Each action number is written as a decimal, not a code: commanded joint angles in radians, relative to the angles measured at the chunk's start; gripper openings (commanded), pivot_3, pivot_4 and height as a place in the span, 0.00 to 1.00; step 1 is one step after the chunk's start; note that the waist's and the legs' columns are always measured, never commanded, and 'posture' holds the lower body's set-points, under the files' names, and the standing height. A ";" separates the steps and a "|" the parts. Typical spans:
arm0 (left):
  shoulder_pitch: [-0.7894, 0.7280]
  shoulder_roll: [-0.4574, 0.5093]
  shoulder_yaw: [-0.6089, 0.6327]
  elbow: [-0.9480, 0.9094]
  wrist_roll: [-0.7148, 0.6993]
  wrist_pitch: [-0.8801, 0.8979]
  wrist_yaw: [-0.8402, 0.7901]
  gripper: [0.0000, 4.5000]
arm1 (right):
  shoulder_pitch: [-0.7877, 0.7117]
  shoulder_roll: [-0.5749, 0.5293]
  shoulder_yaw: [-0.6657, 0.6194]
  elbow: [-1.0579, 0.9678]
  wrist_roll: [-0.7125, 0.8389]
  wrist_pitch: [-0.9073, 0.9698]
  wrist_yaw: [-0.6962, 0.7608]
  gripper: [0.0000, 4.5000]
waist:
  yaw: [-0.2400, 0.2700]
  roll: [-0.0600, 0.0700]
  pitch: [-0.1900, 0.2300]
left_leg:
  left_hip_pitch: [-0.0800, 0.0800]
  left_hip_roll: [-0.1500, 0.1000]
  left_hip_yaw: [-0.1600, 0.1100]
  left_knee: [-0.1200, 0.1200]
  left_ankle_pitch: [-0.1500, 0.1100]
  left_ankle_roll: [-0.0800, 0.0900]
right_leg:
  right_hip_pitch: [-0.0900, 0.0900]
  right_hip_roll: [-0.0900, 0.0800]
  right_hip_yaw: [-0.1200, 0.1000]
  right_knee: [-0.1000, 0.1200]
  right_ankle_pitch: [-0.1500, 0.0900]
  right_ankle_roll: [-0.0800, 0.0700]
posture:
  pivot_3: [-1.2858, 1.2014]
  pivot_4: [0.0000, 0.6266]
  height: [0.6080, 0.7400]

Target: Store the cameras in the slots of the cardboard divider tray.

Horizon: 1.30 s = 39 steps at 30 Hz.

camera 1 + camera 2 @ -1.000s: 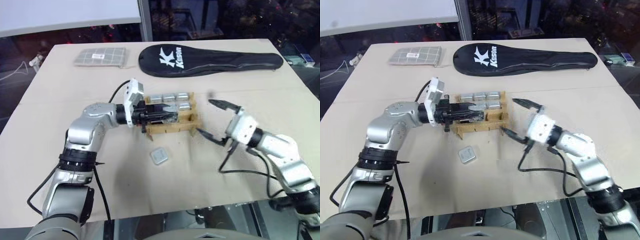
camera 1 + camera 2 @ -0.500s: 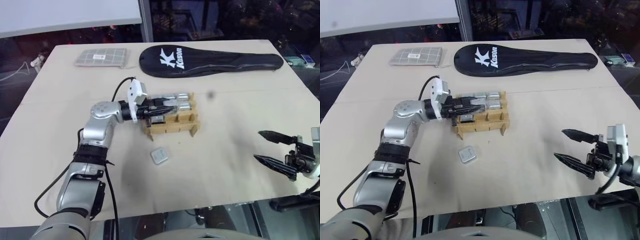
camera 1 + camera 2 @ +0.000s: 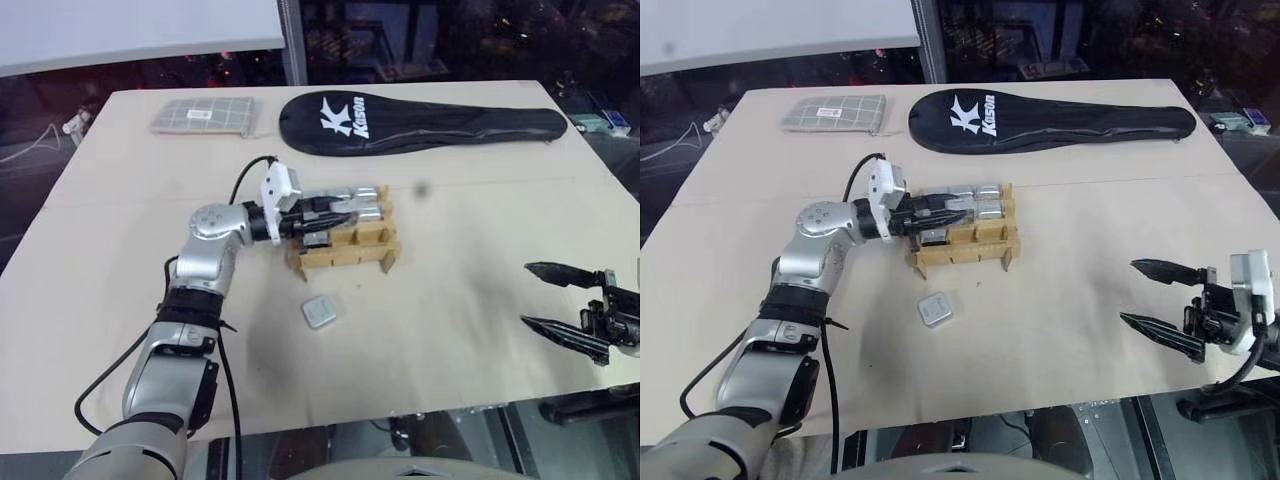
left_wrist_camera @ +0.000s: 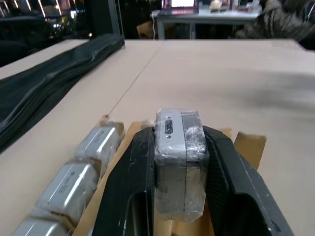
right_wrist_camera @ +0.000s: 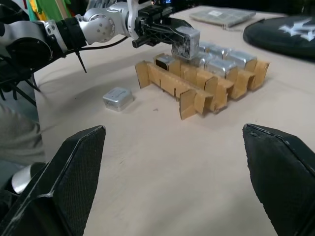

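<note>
Apparently left gripper [image 4: 179,162] clamps camera [image 4: 178,162] above tray [image 5: 197,83].

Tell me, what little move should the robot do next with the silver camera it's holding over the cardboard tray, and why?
Probably lower it. The left gripper is shut on a small silver-grey boxy camera, held just above the tan cardboard divider tray. Some slots already hold cameras, and others look empty. So easing the camera down into an open slot, then letting go, seems the sensible next bit.
</note>
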<state>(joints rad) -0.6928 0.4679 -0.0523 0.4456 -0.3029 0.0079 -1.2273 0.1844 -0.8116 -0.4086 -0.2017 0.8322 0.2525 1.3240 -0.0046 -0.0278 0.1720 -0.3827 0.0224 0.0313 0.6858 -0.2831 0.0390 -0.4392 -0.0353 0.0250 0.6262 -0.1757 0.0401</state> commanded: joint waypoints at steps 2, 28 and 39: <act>-0.012 0.011 -0.023 -0.002 0.023 -0.028 -0.046 0.17 | 0.017 0.003 -0.039 -0.049 0.003 -0.002 0.004 0.98 | 0.000 0.000 0.000 | 0.000 0.000 0.000 0.000 0.000 0.000 | 0.000 0.000 0.000 0.000 0.000 0.000 | 0.52 0.24 1.00; 0.012 -0.023 -0.032 0.050 0.049 -0.050 -0.048 0.17 | -0.006 0.015 -0.063 -0.049 0.007 0.023 -0.021 0.98 | 0.000 0.000 0.000 | 0.000 0.000 0.000 0.000 0.000 0.000 | 0.000 0.000 0.000 0.000 0.000 0.000 | 0.52 0.24 1.00; 0.025 0.003 -0.088 0.052 0.099 -0.045 -0.105 0.58 | -0.011 0.005 -0.067 -0.031 -0.001 0.032 -0.007 1.00 | 0.000 0.001 -0.001 | 0.000 0.000 0.000 0.000 0.000 0.000 | 0.000 0.000 0.000 0.000 0.000 0.000 | 0.52 0.24 1.00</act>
<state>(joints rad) -0.6781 0.4646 -0.1136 0.5016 -0.2221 -0.0354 -1.3091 0.1806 -0.7902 -0.4330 -0.2250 0.8240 0.2870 1.3061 -0.0042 -0.0271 0.1713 -0.3820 0.0223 0.0313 0.6858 -0.2831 0.0390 -0.4387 -0.0353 0.0250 0.6263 -0.1760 0.0406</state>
